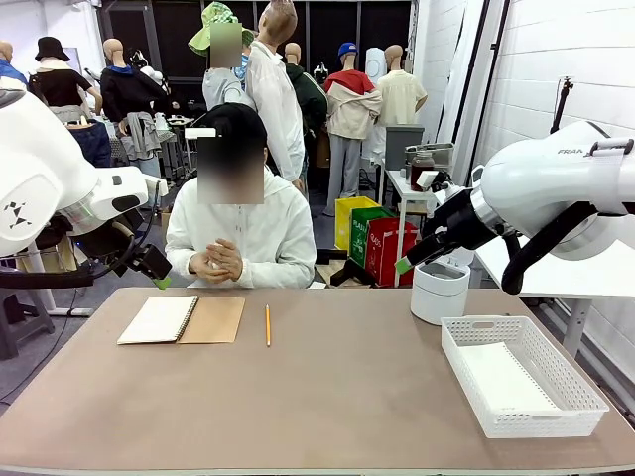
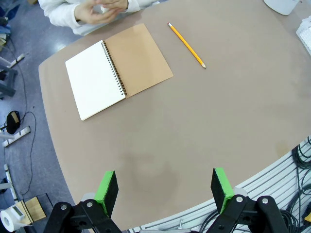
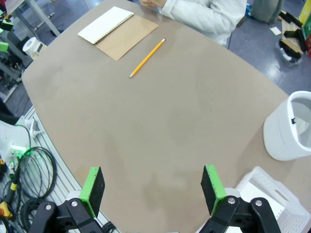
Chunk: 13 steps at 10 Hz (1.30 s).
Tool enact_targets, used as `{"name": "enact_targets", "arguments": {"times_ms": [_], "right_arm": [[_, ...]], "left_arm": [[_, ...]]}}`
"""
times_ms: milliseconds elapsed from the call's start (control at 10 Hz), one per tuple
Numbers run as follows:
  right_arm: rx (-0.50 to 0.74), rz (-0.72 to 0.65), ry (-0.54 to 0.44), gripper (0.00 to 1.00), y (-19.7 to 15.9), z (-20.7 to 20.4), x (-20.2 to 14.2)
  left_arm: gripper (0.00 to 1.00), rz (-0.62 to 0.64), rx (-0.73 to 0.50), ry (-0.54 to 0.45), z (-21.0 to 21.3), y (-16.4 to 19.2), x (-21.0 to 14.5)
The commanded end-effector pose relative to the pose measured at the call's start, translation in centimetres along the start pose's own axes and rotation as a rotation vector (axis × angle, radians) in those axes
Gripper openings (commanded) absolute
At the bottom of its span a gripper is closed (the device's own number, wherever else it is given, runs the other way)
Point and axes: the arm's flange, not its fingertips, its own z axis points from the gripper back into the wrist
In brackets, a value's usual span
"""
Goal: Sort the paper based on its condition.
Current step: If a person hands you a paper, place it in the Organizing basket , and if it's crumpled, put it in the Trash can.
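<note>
Paper (image 1: 211, 265) in person's hands (image 1: 216, 262), far from fingers (image 2: 106, 192).

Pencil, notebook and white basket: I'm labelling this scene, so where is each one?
pencil (image 1: 267, 325), front view, middle of its yellow shaft.
notebook (image 1: 159, 319), front view, open white page.
white basket (image 1: 474, 378), front view, near-left wall.
</note>
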Motion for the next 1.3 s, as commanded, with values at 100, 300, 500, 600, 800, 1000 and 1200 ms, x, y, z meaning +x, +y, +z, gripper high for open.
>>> {"name": "enact_targets", "arguments": {"times_ms": [100,300,500,600,800,1000,1200], "right_arm": [[0.007,-0.005,-0.003,1.00,0.04,-0.02,0.08],[0.007,-0.005,-0.003,1.00,0.04,-0.02,0.08],[0.007,-0.005,-0.003,1.00,0.04,-0.02,0.08],[0.007,-0.005,-0.003,1.00,0.04,-0.02,0.08],[0.007,-0.005,-0.003,1.00,0.04,-0.02,0.08],[0.007,-0.005,-0.003,1.00,0.04,-0.02,0.08],[0.007,-0.005,-0.003,1.00,0.04,-0.02,0.08]], "left_arm": [[1.00,0.000,-0.002,-0.001,0.02,0.00,0.00],[1.00,0.000,-0.002,-0.001,0.02,0.00,0.00],[1.00,0.000,-0.002,-0.001,0.02,0.00,0.00],[1.00,0.000,-0.002,-0.001,0.02,0.00,0.00],[1.00,0.000,-0.002,-0.001,0.02,0.00,0.00],[1.00,0.000,-0.002,-0.001,0.02,0.00,0.00],[1.00,0.000,-0.002,-0.001,0.02,0.00,0.00]]}}
